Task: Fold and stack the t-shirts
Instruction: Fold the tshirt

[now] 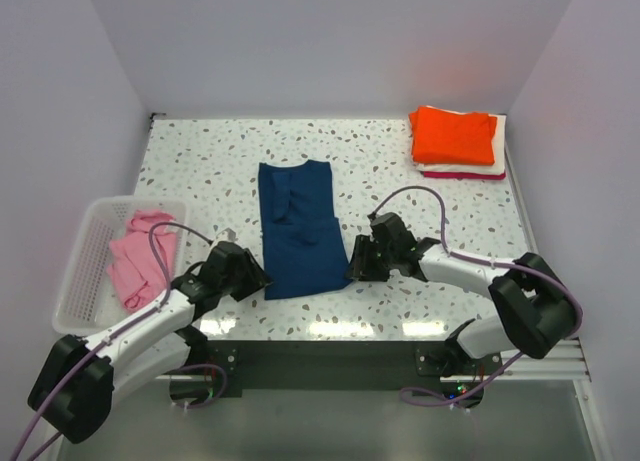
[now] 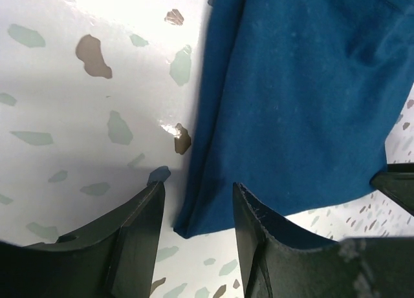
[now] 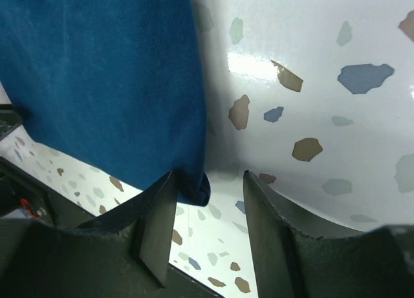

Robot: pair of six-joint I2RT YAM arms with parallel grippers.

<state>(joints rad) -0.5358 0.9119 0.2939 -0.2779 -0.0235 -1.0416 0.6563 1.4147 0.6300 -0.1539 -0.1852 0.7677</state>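
Here, left hand (image 2: 197, 194) and right hand (image 3: 208, 181) open astride corners of navy t-shirt (image 1: 300, 231)

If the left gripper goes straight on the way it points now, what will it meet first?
Most likely the near corner of the navy t-shirt, lying between the fingers of the left gripper, with the table just beneath.

We read no text, label, brand, number or sign in any of the three views.
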